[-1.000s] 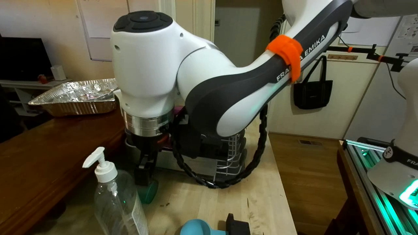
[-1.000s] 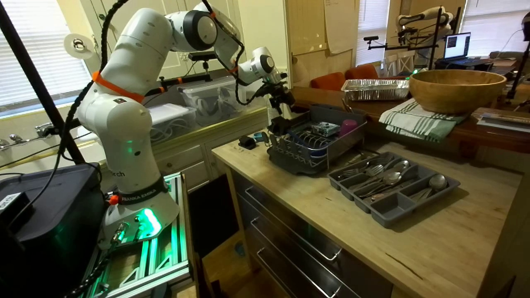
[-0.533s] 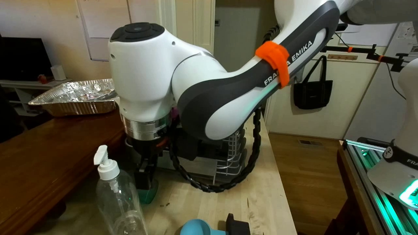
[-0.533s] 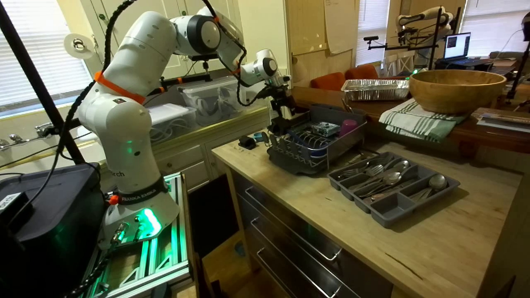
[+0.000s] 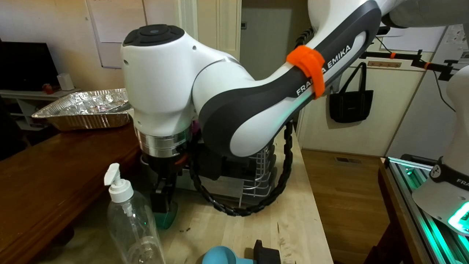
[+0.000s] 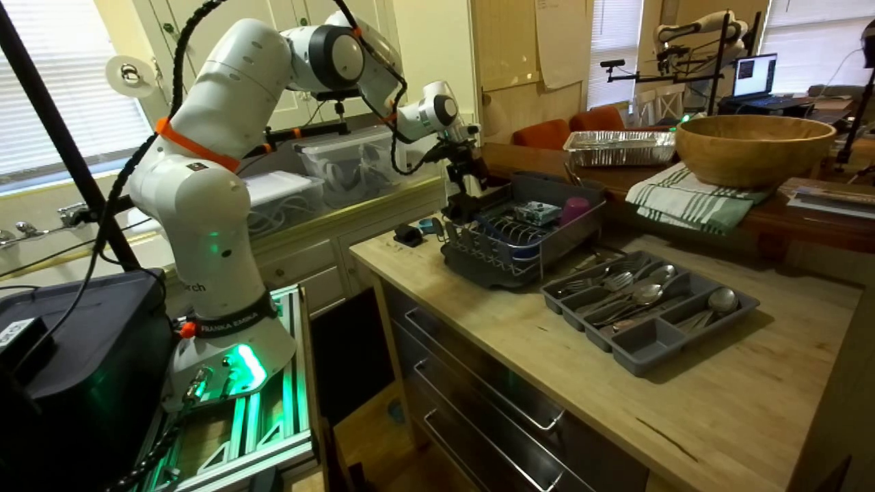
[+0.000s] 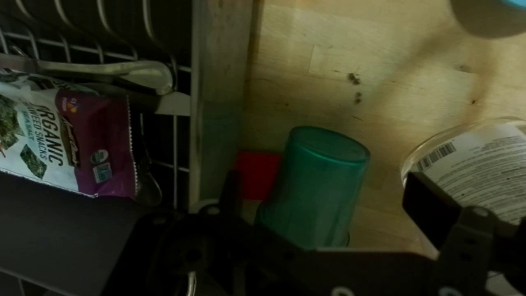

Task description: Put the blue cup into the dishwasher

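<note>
Pincer (image 7: 328, 197): It is pointing down, and its two fingers (image 7: 431, 209) are standing wide apart.
Blue cup (image 7: 316, 189): It is looking greenish and showing in the gap between the fingers. In the wrist view, a bit of the wooden top (image 7: 382, 193) is showing between it and the finger on the right. Part of it is hiding behind the pincer, so I cannot tell if it is standing or lying. In an exterior view the blue cup (image 5: 167, 219) is peeking out just below the pincer's tips.
Dish rack (image 7: 220, 82): It is standing just left of the pincer in the wrist view, and the blue cup is sitting outside it.
Snack bag (image 7: 98, 144): It is lying in the dish rack, farther left of the pincer.
Purple thing (image 6: 574, 210): It is sitting in the dish rack, lower and to the right of the pincer in an exterior view.
Red thing (image 7: 257, 174): It is showing between the left finger and the blue cup, and I cannot tell what it is.
Clear bottle (image 5: 135, 227): In an exterior view it is standing near the pincer, to the left and closer to the camera.
Foil tray (image 5: 91, 121): It is sitting higher up and left of the pincer.
</note>
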Controlling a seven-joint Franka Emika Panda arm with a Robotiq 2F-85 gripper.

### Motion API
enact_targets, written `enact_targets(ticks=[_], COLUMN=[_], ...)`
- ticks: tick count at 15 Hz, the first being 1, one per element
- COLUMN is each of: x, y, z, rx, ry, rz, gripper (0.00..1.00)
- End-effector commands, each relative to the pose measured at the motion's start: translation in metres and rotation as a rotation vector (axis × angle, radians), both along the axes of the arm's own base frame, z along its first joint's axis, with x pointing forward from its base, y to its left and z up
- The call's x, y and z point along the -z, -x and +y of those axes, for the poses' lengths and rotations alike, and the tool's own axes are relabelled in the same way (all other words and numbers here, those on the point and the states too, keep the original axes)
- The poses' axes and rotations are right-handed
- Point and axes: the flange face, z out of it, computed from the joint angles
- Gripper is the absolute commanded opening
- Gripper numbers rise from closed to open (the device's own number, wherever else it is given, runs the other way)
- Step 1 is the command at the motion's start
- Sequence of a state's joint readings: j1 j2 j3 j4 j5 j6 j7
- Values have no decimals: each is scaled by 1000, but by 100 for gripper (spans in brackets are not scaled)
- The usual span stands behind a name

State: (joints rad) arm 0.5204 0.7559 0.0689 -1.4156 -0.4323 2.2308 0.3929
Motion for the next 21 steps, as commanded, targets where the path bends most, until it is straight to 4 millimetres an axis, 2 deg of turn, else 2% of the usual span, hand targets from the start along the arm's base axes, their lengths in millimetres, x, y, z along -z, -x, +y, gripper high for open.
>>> enact_targets(ticks=[1,10,21], x=[0,8,47], y=[-1,-10,-17], z=[1,-9,-4], rx=[0,36,103], ry=[0,-1,-116], rz=[0,-30,-55], gripper=[100,100,100])
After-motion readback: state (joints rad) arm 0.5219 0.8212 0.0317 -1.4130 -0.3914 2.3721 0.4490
